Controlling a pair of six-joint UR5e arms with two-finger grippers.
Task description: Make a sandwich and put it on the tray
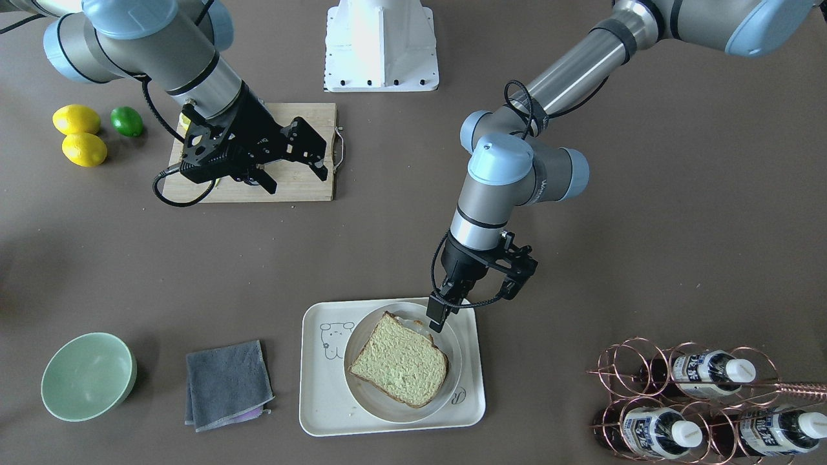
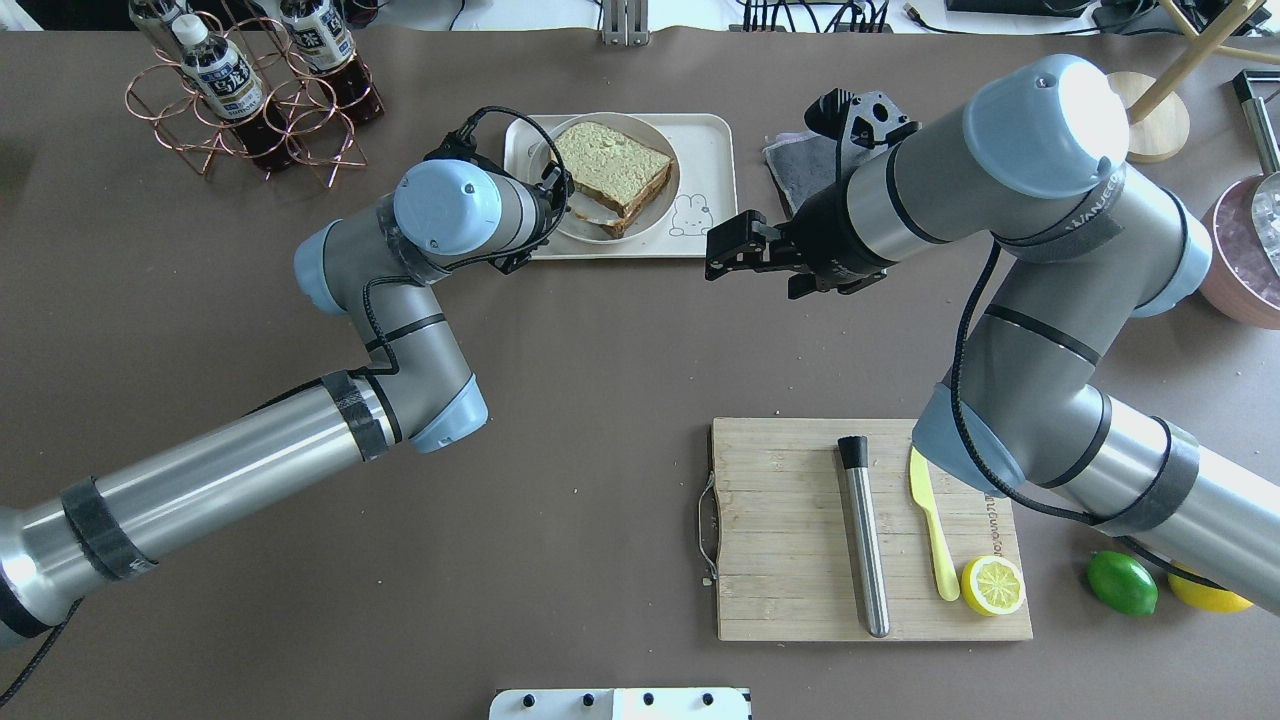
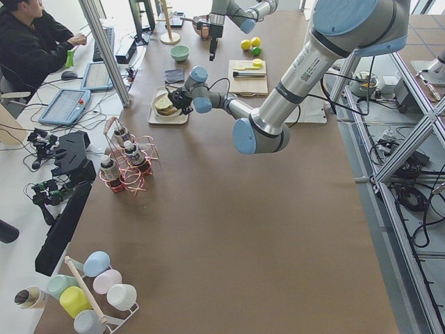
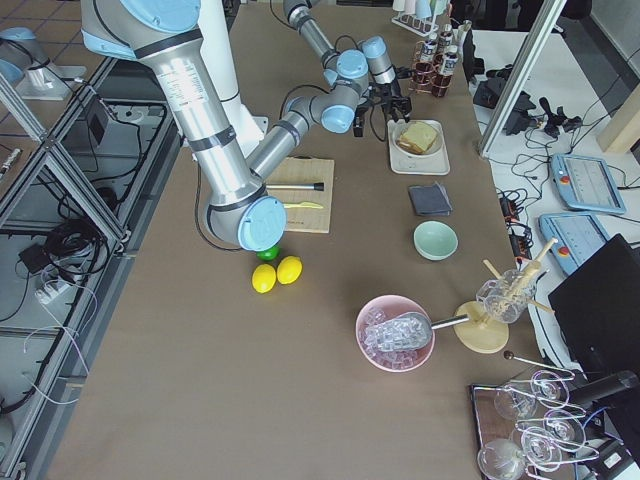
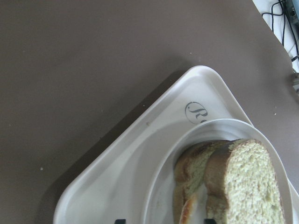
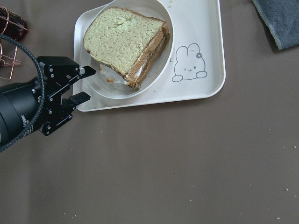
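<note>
The sandwich [image 1: 399, 361], two bread slices with a bit of white egg between them, lies on a round pale plate [image 1: 371, 397]. The plate stands on the cream tray [image 1: 323, 400] with the bunny drawing. My left gripper [image 1: 436, 320] is open at the plate's rim beside a corner of the sandwich and holds nothing. In the right wrist view its fingers [image 6: 88, 71] stand apart over the rim. My right gripper [image 1: 294, 174] is open and empty, in the air between the cutting board and the tray [image 2: 715, 180].
A wooden cutting board [image 2: 780, 520] holds a metal rod, a yellow knife and a half lemon. Two lemons and a lime [image 1: 126, 121] lie beside it. A grey cloth [image 1: 226, 384] and a green bowl [image 1: 88, 376] sit near the tray. A copper bottle rack [image 1: 698, 400] stands on its other side.
</note>
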